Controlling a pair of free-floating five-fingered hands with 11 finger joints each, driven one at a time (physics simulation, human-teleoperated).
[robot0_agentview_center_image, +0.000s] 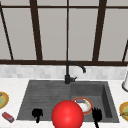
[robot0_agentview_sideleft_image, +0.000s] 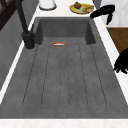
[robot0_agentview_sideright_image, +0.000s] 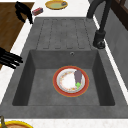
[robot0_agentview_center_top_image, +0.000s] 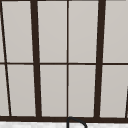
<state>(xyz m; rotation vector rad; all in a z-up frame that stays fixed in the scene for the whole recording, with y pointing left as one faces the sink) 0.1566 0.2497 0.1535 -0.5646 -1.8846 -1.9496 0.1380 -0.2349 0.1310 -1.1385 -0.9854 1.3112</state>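
A big red ball (robot0_agentview_center_image: 67, 115) shows at the front edge of the sink (robot0_agentview_center_image: 45, 95), between my two hands. My left hand (robot0_agentview_center_image: 37, 114) hovers over the front of the ribbed drainboard, fingers hanging loosely down, holding nothing; in the side views it is off the sink's front rim (robot0_agentview_sideleft_image: 122, 62) (robot0_agentview_sideright_image: 22, 11). My right hand (robot0_agentview_center_image: 96, 115) floats at the front of the basin with straight, spread fingers, also free (robot0_agentview_sideright_image: 10, 58) (robot0_agentview_sideleft_image: 102, 12). In the basin lies a red-rimmed plate (robot0_agentview_sideright_image: 70, 81) with food scraps and a dark piece on it (robot0_agentview_center_image: 83, 104).
A black faucet (robot0_agentview_center_image: 68, 72) stands behind the sink. On the left counter lie a yellow plate (robot0_agentview_center_image: 2, 100) and a red sponge (robot0_agentview_center_image: 8, 117). On the right are another yellow plate with food (robot0_agentview_sideleft_image: 81, 8) and a white vessel (robot0_agentview_center_image: 125, 83). A window fills the wall.
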